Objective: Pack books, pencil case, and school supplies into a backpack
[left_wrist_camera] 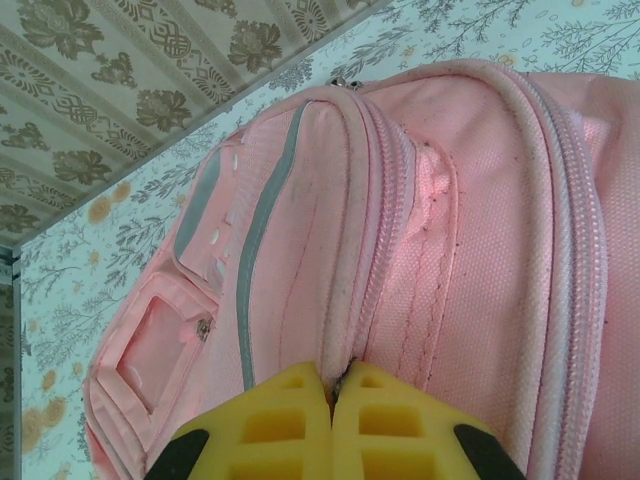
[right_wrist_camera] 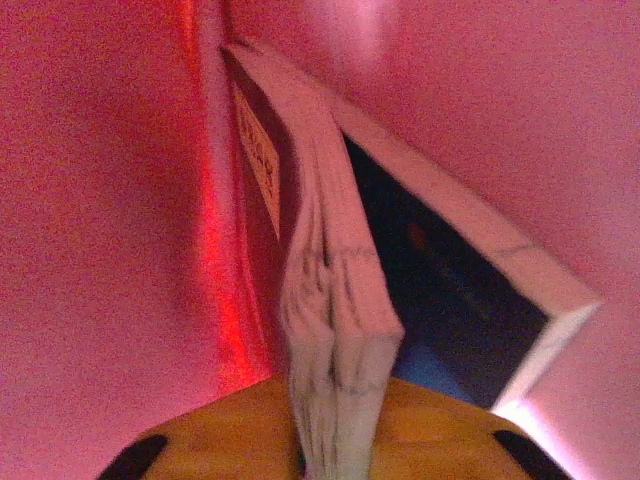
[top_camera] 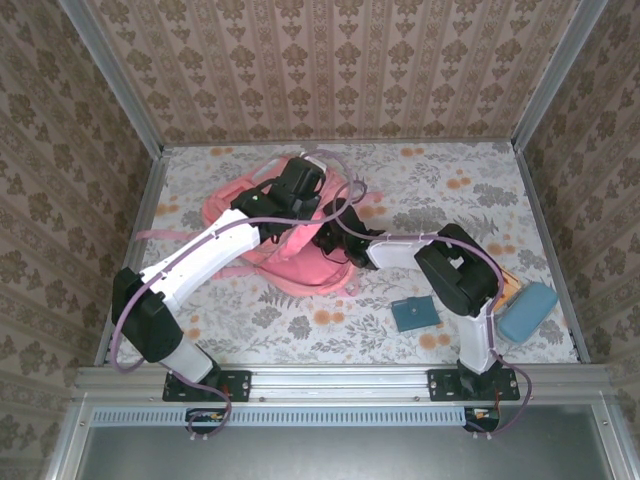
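Observation:
The salmon-pink backpack [top_camera: 300,270] lies at the table's middle back. My left gripper [top_camera: 300,185] is shut on the backpack's zipper edge [left_wrist_camera: 345,340], its yellow fingers [left_wrist_camera: 280,420] pressed together around the fabric. My right gripper [top_camera: 325,243] reaches into the bag's opening. Inside, pink lining [right_wrist_camera: 100,200] surrounds a dark navy book [right_wrist_camera: 440,290]; another book's page block [right_wrist_camera: 330,330] sits pinched between my right gripper's [right_wrist_camera: 335,450] pads. On the table to the right lie a small teal book [top_camera: 412,314], a thin orange book [top_camera: 510,283] and the light blue pencil case [top_camera: 527,311].
Patterned walls enclose the floral table [top_camera: 450,190] on three sides. A pink strap [top_camera: 160,235] trails left of the bag. The right arm's elbow [top_camera: 455,275] hangs over the space between the teal book and the orange one.

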Motion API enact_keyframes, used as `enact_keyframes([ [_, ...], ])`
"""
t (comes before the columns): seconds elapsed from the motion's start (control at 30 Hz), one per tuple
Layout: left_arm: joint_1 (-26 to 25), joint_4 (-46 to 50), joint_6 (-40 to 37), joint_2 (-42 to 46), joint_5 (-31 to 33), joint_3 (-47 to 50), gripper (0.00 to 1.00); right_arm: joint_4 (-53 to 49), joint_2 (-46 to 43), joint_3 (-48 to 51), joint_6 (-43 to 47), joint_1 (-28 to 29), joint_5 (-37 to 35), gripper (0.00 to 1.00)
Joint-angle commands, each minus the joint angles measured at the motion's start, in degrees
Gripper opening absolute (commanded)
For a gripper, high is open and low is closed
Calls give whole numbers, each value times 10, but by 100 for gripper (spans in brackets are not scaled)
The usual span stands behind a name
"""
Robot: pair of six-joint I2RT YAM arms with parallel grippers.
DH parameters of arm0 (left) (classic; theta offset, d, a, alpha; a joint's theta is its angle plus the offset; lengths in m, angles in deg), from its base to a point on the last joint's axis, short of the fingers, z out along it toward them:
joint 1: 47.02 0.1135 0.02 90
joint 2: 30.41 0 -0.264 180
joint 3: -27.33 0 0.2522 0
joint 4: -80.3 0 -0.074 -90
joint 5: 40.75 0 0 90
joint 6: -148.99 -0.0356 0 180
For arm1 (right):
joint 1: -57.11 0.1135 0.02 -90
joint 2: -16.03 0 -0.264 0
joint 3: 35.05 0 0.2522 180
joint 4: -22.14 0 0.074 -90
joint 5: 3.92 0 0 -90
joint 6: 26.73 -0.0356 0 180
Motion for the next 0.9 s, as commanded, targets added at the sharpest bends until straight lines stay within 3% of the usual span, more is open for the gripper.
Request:
enact_keyframes([
  [0.0,9,-43,30,25,1,-31,0,29,11,-29,-24,2,61,32],
  [0.1,15,-42,35,25,-3,-29,0,17,-3,-11,-47,1,106,50],
  [0.23,25,-40,42,25,-22,-25,0,10,-53,45,-66,2,129,53],
  [0.4,36,-37,47,25,-29,-18,0,-45,-124,99,-65,1,127,46],
  [0.53,46,-41,51,29,-41,-3,0,-88,-179,129,-40,0,111,33],
  [0.7,63,-42,52,35,-37,27,0,-198,-272,161,31,-1,63,25],
  [0.77,73,-42,54,41,-35,50,0,-294,-322,166,90,-2,1,24],
  [0.87,89,-47,60,53,-49,84,0,-437,-392,160,180,-9,-108,33],
])
